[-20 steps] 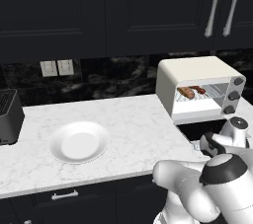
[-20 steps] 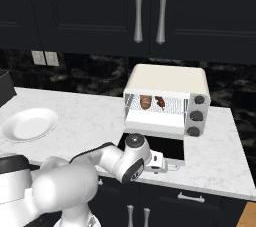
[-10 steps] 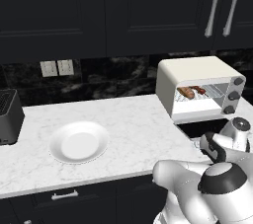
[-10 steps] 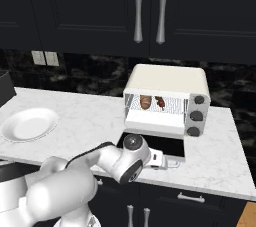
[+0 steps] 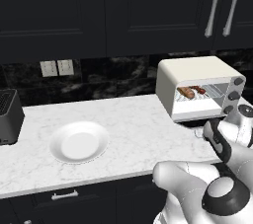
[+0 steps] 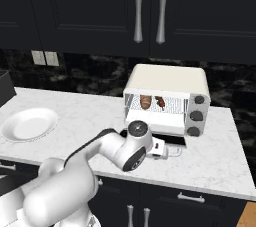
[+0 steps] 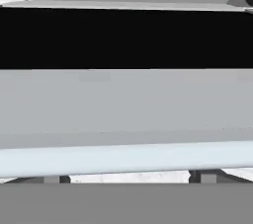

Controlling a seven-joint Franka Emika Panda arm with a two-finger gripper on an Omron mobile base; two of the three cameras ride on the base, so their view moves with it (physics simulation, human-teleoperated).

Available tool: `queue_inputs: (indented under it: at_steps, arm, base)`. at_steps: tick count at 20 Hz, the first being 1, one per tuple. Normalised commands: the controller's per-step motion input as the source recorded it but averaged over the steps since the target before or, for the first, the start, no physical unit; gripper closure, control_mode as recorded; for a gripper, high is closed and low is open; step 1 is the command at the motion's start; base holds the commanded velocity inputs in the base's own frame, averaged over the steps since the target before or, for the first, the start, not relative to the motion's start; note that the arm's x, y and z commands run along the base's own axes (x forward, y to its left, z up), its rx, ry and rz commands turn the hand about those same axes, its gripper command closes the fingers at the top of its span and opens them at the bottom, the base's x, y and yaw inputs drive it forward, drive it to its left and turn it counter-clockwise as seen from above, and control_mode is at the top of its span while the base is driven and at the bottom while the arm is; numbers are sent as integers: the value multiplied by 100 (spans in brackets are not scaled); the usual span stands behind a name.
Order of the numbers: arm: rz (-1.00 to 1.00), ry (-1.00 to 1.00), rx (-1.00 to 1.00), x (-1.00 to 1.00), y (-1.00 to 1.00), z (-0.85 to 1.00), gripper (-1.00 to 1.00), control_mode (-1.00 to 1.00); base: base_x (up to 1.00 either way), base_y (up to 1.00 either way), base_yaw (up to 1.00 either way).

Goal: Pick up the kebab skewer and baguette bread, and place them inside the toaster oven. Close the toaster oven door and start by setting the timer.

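The pincer (image 6: 172, 152) sits low at the front edge of the toaster oven door (image 6: 156, 137), which is still open but partly raised from flat; in the hand view its two dark fingertips (image 7: 52, 179) stand well apart at the bottom, with the door's pale bar handle (image 7: 126, 159) stretched across just beyond them. Whether the fingers are spread free or starting to settle on that bar I cannot tell; nothing appears gripped. Beyond the pincer and higher, inside the toaster oven (image 6: 167, 98), the baguette bread (image 6: 145, 101) and the kebab skewer (image 6: 161, 102) lie side by side on the wire rack, so the loading looks finished and the door is probably the step in hand. The chief risk is a poor hold: the handle is a thin rounded bar, and fingers that catch only its lip would likely slip off as the door swings up, letting it fall flat again. A lift that follows a straight line instead of the hinge's arc could drag the whole oven across the counter or jam the door halfway. A hard shove might also jolt the rack and roll the bread forward into the closing gap. The knobs (image 6: 196, 116) lie up and to one side of the pincer, so a wide swing afterwards could knock the wrong one.
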Motion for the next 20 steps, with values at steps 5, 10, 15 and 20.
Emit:
queue_inputs:
  at_steps: [5, 10, 15, 20]
  arm:
    - [-12, -15, 0, 74, 31, 58, -100, -100]
    - [-12, -22, 0, 60, 47, 38, -100, -100]
    - [-12, -12, 0, 41, 34, 0, -100, -100]
    - [-11, -8, 0, 41, 12, 0, -100, -100]
  base:
    - [0, 0, 0]
    - [0, 0, 0]
    - [0, 0, 0]
    - [0, 0, 0]
